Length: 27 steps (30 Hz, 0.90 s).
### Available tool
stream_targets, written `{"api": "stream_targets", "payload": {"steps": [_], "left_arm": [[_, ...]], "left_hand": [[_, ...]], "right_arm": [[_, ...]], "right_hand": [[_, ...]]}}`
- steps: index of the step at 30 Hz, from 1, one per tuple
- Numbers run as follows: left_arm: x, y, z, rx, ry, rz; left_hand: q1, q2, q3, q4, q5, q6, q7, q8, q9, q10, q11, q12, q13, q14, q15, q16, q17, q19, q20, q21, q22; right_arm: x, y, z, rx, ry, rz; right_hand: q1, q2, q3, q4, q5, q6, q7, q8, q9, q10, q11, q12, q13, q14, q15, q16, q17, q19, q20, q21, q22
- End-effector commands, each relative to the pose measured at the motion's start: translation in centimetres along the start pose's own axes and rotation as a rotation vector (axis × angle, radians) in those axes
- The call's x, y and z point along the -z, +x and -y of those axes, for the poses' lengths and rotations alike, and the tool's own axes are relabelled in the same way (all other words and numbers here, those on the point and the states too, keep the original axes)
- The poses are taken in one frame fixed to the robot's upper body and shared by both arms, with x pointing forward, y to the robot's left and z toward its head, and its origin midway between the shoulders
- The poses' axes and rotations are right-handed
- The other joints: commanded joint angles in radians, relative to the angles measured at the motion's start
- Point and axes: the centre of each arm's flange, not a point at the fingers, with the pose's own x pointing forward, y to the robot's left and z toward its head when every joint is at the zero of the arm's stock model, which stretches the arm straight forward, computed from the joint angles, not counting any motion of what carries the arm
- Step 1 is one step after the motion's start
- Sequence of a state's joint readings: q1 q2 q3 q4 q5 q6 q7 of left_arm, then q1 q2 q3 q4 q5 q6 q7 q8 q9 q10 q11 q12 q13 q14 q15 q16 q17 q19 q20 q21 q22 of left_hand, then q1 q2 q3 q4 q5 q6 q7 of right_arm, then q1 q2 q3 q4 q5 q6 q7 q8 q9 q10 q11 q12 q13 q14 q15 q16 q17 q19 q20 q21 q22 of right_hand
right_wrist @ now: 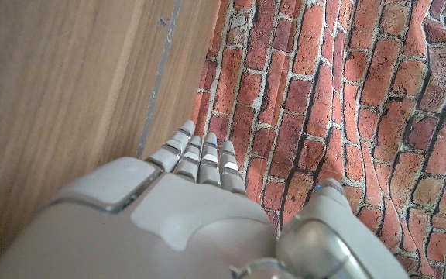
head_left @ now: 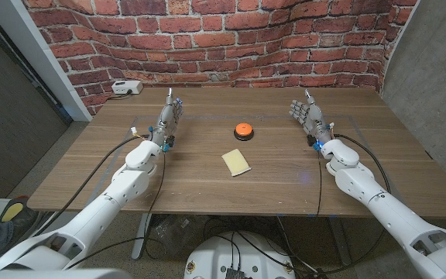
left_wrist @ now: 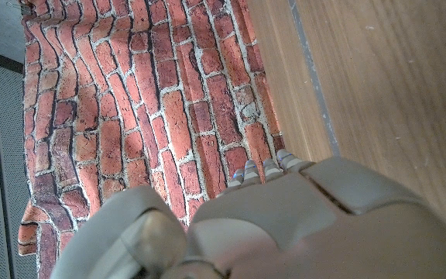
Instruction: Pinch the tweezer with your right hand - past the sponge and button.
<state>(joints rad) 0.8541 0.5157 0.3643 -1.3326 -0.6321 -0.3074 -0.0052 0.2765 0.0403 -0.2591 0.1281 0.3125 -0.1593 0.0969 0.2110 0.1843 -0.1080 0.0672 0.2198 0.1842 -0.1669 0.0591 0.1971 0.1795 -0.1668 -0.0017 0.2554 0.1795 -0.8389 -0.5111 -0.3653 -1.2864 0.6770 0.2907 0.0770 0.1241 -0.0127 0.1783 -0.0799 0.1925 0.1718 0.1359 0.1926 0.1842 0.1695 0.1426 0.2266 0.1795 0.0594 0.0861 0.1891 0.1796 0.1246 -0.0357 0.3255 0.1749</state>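
A red brick wall (head_left: 231, 46) backs the wooden table (head_left: 207, 186) I'm working over. My left hand (head_left: 169, 116) sits upper left of centre, fingers extended and apart, holding nothing. My right hand (head_left: 307, 115) mirrors it at upper right, equally empty. Between them, mid-frame, lies a yellow sponge (head_left: 237, 162), with an orange button (head_left: 243, 131) just above it. I can't spot the tweezer.

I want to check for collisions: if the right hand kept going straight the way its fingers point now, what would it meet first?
Probably the brick wall. The right hand points across bare table toward it, with nothing visible between.
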Motion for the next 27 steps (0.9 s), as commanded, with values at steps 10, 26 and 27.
{"api": "stream_targets", "payload": {"steps": [10,26,27], "left_arm": [[-1.1,-1.8,-0.3,0.031,0.005,0.042],[-2.0,-2.8,-0.9,0.012,0.040,0.074],[-2.1,-2.7,-0.9,0.005,0.035,0.076]], "left_hand": [[0.011,0.000,-0.010,-0.001,0.007,0.002,0.005,0.004,0.002,-0.001,0.002,0.005,0.005,-0.001,0.000,0.004,0.005,-0.082,0.013,0.000,0.005],[0.031,0.013,-0.021,-0.011,0.009,0.107,0.009,0.023,0.000,0.119,-0.004,0.032,0.004,0.119,-0.004,0.024,0.004,-0.002,0.009,0.013,0.004],[0.033,0.014,-0.021,-0.012,0.009,0.114,0.010,0.024,0.000,0.127,0.000,0.034,0.004,0.125,-0.002,0.024,0.004,0.006,0.010,0.015,0.004]], "right_arm": [[-1.2,-1.3,0.1,-0.012,-0.009,0.065],[-2.9,-3.6,0.6,-0.030,-0.052,0.107],[-2.9,-3.8,0.7,-0.033,-0.052,0.104]], "right_hand": [[0.019,0.009,0.009,-0.005,0.008,0.022,-0.004,0.010,0.003,0.028,-0.001,0.009,0.002,0.016,0.005,0.006,0.002,0.020,-0.006,0.004,0.003],[0.036,0.015,0.011,-0.017,0.006,0.100,-0.009,0.033,0.007,0.090,0.004,0.023,0.004,0.073,0.007,0.015,0.002,0.068,-0.005,0.002,0.004],[0.036,0.015,0.012,-0.017,0.006,0.101,-0.009,0.033,0.007,0.090,0.003,0.023,0.004,0.075,0.007,0.015,0.002,0.068,-0.005,0.002,0.004]]}}
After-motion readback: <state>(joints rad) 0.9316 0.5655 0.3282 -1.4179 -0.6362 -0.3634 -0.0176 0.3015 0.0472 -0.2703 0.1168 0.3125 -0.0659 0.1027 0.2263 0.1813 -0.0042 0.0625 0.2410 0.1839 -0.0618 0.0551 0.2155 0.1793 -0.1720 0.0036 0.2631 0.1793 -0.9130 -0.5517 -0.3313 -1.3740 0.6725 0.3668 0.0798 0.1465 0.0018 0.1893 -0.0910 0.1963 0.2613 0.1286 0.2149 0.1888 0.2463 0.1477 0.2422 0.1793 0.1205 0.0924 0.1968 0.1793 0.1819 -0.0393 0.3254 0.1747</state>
